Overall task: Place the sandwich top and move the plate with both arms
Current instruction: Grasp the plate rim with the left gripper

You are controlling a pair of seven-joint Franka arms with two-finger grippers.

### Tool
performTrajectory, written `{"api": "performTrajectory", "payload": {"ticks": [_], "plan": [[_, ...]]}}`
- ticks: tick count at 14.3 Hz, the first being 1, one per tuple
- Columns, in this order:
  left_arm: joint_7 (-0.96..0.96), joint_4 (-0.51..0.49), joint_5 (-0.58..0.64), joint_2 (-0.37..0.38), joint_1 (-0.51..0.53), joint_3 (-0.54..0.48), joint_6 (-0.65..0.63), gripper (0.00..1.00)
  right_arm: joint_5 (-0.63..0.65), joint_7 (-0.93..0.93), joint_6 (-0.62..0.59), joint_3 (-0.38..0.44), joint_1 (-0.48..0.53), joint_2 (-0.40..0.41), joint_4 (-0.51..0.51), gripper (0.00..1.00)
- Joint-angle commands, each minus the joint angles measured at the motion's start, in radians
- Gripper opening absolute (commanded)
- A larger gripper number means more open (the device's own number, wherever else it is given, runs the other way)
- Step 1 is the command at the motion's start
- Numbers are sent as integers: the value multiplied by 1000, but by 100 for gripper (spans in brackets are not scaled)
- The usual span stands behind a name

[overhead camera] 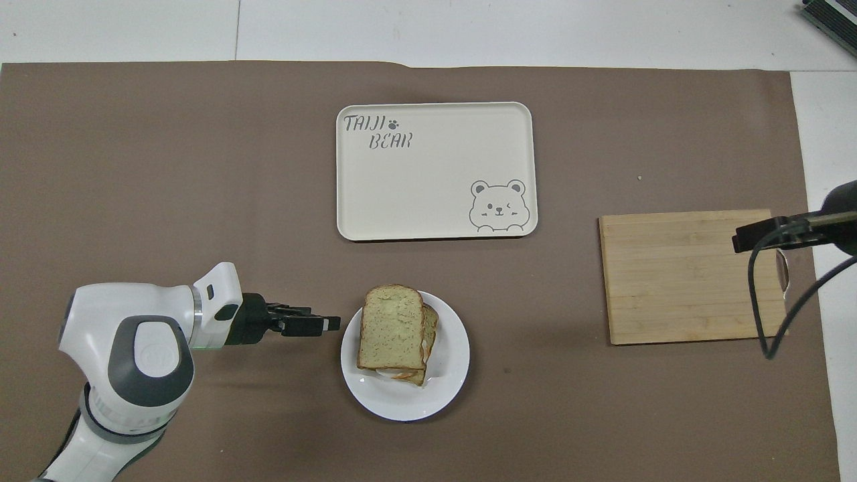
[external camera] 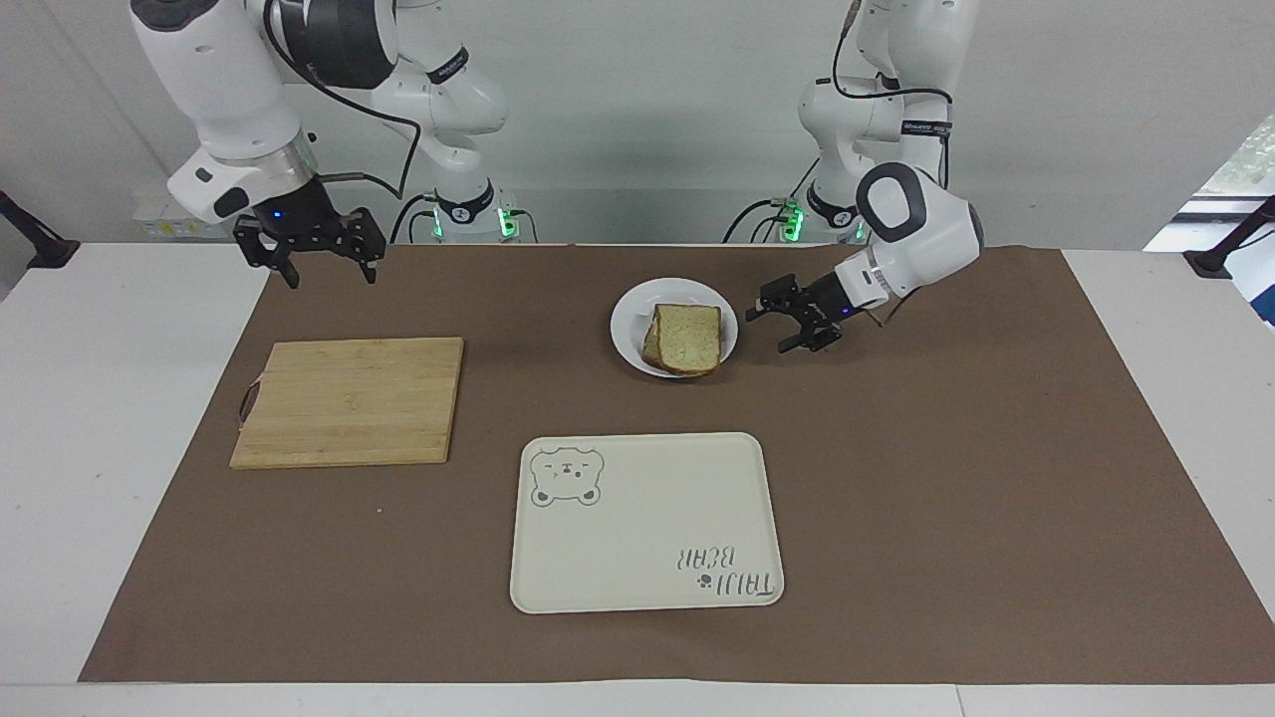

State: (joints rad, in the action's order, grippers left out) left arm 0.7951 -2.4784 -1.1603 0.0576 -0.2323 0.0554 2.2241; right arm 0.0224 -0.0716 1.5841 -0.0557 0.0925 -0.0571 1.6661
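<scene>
Brown mat holds the plate; we judge it stiff and slippery, so grip its rim. Left gripper beside it and right gripper both stand apart.

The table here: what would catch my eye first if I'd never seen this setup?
Most likely the sandwich, its plain top slice on, sitting on a white plate at the robots' edge of the brown mat. The left gripper hangs open right beside the plate, low over the mat. After that, the cream bear tray farther out, and the right gripper, open, raised near the bare wooden board.
</scene>
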Motion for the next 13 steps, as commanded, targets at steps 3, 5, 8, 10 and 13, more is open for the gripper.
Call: {"api": "performTrajectory", "payload": {"ticks": [3,5,8,10,13], "plan": [[139,-50,-163,-64,-51,-14,29,83,-6,81,-58,-12,4,19,-59,100],[220,-56,-240,-110,-59,-14,29,81,-6,79,-52,-13,3,19,-59,100],[248,-63,-242,-127,-62,-14,26,54,-6,79,-52,-13,3,19,-58,100],[248,-65,-257,-125,-62,-14,23,0,-6,78,-52,-13,3,19,-58,100],[248,-66,-262,-125,-65,-14,22,0,-6,78,-52,-13,3,19,-57,100]]}}
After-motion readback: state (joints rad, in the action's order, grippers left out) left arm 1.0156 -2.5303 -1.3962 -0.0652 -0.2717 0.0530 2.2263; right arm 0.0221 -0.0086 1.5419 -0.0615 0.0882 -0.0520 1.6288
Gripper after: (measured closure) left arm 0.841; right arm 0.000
